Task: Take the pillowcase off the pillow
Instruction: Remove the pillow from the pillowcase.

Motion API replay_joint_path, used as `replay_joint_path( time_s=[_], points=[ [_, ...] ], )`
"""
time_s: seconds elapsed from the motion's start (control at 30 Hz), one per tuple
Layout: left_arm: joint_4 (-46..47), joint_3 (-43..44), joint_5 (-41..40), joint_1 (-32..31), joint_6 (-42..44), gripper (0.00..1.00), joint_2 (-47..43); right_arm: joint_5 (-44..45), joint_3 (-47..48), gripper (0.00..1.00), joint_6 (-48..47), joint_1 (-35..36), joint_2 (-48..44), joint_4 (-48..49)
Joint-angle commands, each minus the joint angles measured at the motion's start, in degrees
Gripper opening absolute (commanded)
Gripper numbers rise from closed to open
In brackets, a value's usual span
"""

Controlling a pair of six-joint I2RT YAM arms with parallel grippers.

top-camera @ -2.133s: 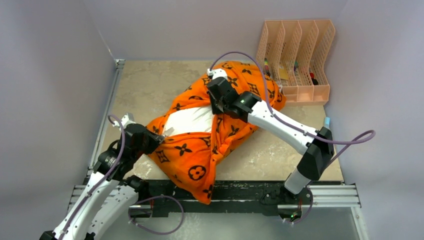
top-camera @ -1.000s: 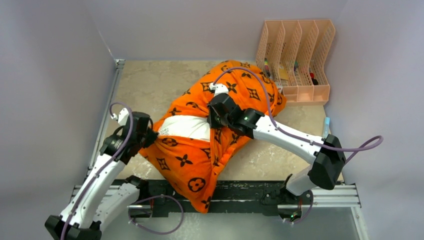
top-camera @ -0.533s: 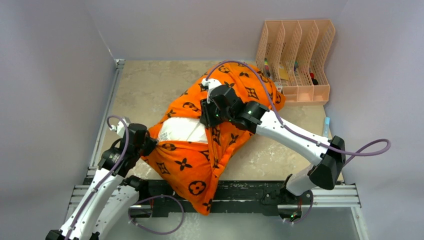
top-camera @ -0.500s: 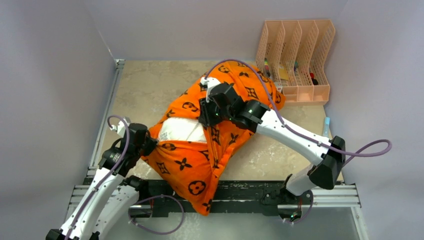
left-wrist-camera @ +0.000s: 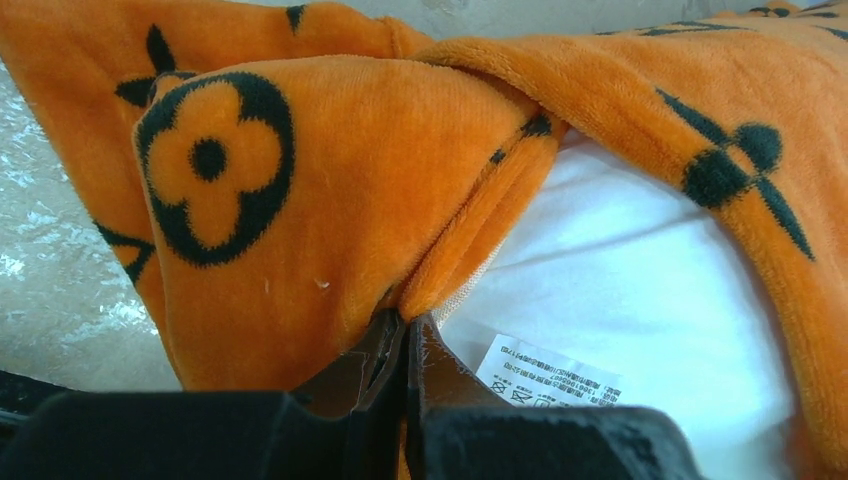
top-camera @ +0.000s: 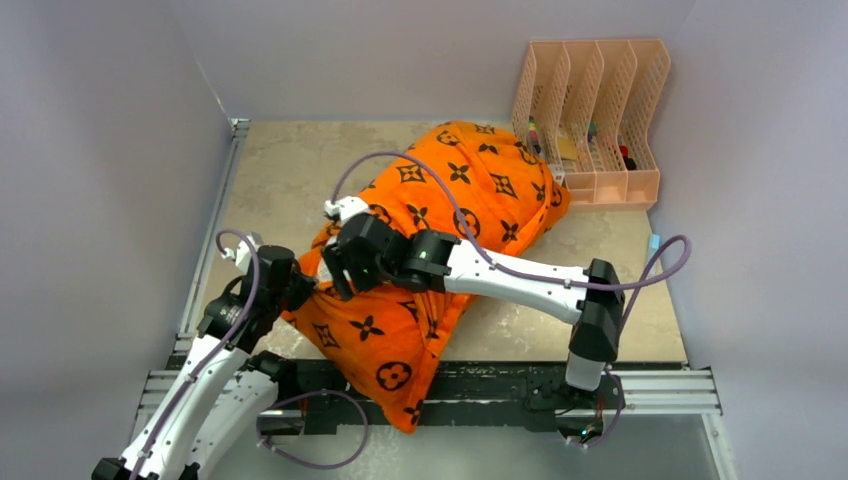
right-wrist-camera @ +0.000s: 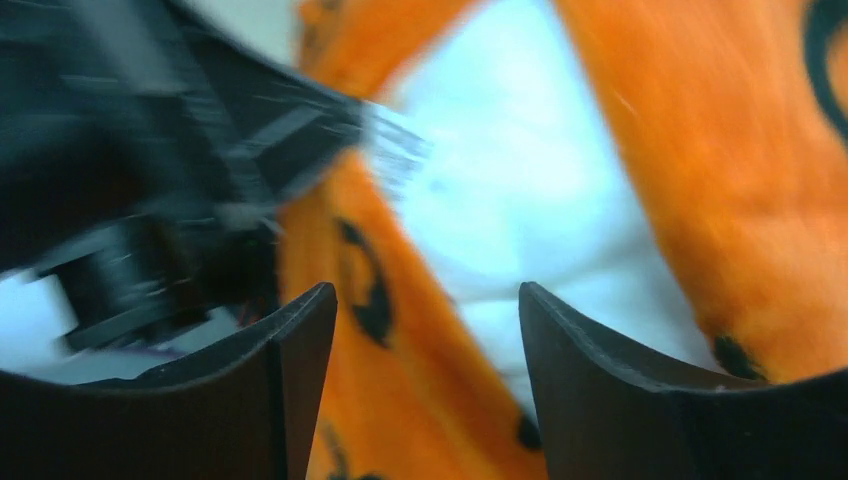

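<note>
The pillowcase (top-camera: 460, 190) is lying slantwise across the middle of the top view. It is running from beside the file rack (top-camera: 590, 110) at upper right down past the near edge of the table (top-camera: 290, 170) at lower centre, and the pillow is sitting inside it.

The left gripper (left-wrist-camera: 405, 330) is pinching the folded hem of the pillowcase at centre left, jaws closed right down on the plush. The right gripper (right-wrist-camera: 425, 300) is hanging over the opening with its fingers spread and nothing between them.

To my eye the cover is going to handle as soft, floppy and light, stretching and bunching rather than sliding cleanly. The stuffed pillow (left-wrist-camera: 640, 290) is likely to drag against it. The doubled hem looks like the best hold for the cover, and the bare white corner for the pillow.

From above, the right arm is covering the opening, so almost no white is showing. The left wrist view is showing the exposed pillow and its care label (left-wrist-camera: 550, 372) just beside the pinched hem. The right wrist view, though blurred, is showing white between orange folds beneath its fingers.
</note>
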Motion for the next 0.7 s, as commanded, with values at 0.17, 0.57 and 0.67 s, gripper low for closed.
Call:
replay_joint_path(
  time_s=[0.17, 0.57, 0.67],
  points=[
    [-4.66, -0.75, 1.60, 0.45, 2.60, 0.00, -1.27, 25.21, -9.61, 0.79, 20.60, -2.88, -3.38, -6.71],
    [-4.45, -1.90, 3.53, 0.45, 3.18, 0.00, -1.92, 23.20, -1.95, 0.90, 30.79, -5.80, 11.90, -12.55],
    [-3.57, -2.20, 4.59, 0.45, 3.22, 0.00, -1.05, 20.90, 1.55, 0.92, 30.28, -2.93, 17.45, -14.43]
  ],
)
